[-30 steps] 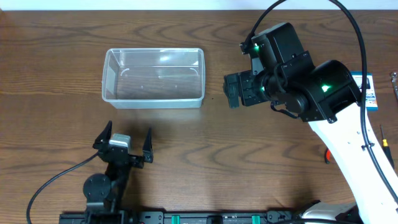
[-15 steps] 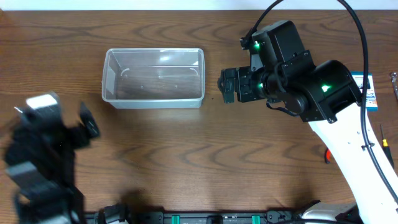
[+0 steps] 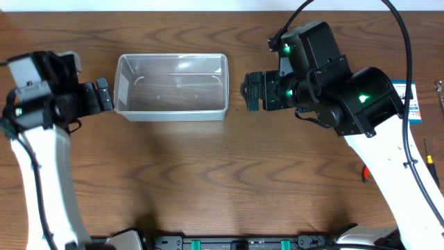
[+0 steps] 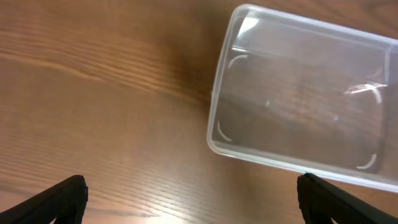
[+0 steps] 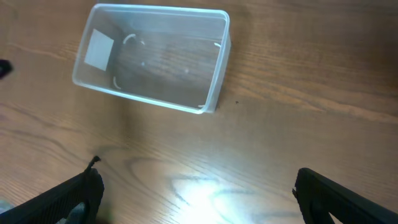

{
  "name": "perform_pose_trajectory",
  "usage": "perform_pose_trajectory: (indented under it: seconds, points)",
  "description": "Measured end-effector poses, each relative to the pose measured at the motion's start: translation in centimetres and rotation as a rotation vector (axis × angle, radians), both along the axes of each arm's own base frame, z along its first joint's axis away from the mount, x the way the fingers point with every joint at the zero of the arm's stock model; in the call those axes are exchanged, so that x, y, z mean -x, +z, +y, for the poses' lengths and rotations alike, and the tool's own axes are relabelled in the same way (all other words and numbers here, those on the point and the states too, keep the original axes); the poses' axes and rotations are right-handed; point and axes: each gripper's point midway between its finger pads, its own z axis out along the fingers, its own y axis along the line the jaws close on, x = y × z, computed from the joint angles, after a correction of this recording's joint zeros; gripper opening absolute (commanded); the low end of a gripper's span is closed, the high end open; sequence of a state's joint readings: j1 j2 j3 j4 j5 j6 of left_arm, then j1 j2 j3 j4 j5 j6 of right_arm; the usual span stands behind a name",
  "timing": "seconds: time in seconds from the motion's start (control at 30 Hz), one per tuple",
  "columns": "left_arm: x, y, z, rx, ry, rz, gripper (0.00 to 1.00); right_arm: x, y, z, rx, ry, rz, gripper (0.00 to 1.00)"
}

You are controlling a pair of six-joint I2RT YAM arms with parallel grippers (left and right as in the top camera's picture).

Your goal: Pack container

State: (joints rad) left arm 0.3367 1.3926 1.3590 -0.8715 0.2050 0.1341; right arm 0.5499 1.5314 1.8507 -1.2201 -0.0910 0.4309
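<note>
No writing, label or number can be read anywhere

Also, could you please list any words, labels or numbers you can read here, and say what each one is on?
No text is legible in any view.
On the blue-and-white box at the right edge: some print, too small to read.
On the container: no lettering visible.
</note>
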Motion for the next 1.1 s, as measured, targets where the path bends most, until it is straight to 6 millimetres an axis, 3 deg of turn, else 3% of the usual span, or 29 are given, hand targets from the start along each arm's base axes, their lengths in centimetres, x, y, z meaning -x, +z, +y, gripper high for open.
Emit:
perform_pose_trajectory:
  seconds: [0.1,0.27,0.37,0.47,0.63,0.73,0.87,0.93,1.1]
  points:
    - [-1.3,0.7,0.6,0.012,0.005,0.016,0.98,-0.6,0.5,0.3,-0.020,-0.006,-0.026,0.99]
    - [-3.9,7.3,1.5,-0.054,-0.036,-0.098,0.98,-1.4,1.4,0.8,-0.052,-0.008,-0.070,0.99]
    - [-4.4,8.9,1.6,-0.083,-0.062,-0.135,0.98,-1.5,1.5,0.9,-0.056,-0.008,-0.076,0.99]
    - [-4.4,7.4,1.6,-0.062,-0.065,-0.081,0.98,-1.3,1.4,0.9,-0.053,-0.006,-0.068,0.99]
    - [-6.2,3.9,2.3,-0.037,-0.070,-0.012,0.98,-1.8,2.1,1.4,-0.070,0.012,-0.106,0.99]
    - [-7.5,3.6,2.5,-0.038,-0.079,-0.037,0.98,-2.4,2.9,2.2,-0.080,0.044,-0.162,0.99]
    - [-7.7,3.9,2.0,-0.019,-0.099,-0.056,0.98,-3.7,2.8,3.5,-0.089,0.072,-0.195,0.99]
    - [-7.1,3.2,1.7,0.002,-0.105,-0.020,0.98,-4.8,1.3,4.2,-0.073,0.077,-0.175,0.99]
    - [-6.5,-0.6,1.3,0.062,-0.106,0.114,0.98,-7.0,-6.3,5.7,0.023,0.086,-0.009,0.99]
